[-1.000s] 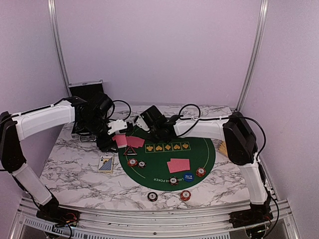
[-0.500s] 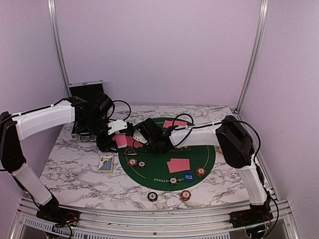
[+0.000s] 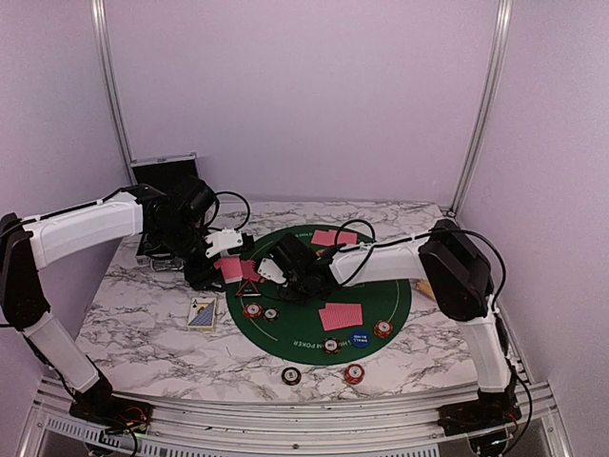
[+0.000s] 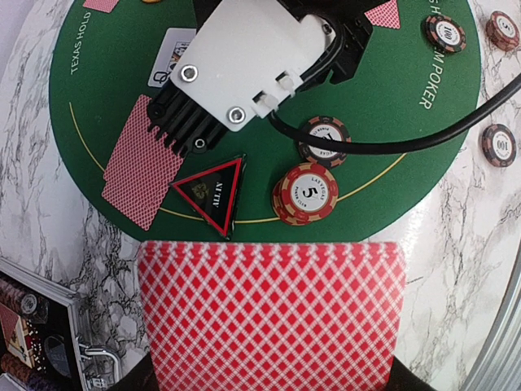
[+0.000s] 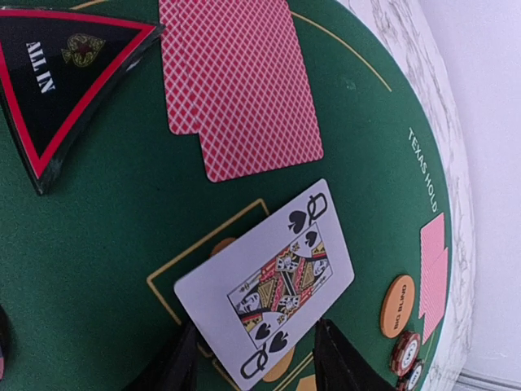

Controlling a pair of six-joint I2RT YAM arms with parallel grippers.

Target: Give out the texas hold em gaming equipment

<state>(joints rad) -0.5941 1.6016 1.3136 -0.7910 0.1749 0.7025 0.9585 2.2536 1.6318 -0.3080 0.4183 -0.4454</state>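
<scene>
Red-backed deck (image 4: 269,309) sits clamped in left gripper (image 4: 273,381) jaws as dealing stock; right gripper (image 5: 256,366) jaws parted around queen of spades (image 5: 267,289), face-up on green mat (image 5: 98,244) slot.

Bright, even diffuse light; faint soft shadows; top view slightly soft; wrist views sharp.

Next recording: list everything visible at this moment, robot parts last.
Mat: one, green, on marble table.
Deck: one, red-backed, held.
Face-down cards: three pairs, red, mat.
Queen of spades: one, face-up, mat.
Card box: one, left of mat.
Triangle marker: one, black, mat's left.
Chips: six-plus, some red, some black, mat and table front.
Blue button, orange button: one each, mat.
Case: one, black, back left.
Left end effector: shut on deck.
Right end effector: open, straddling queen.
</scene>
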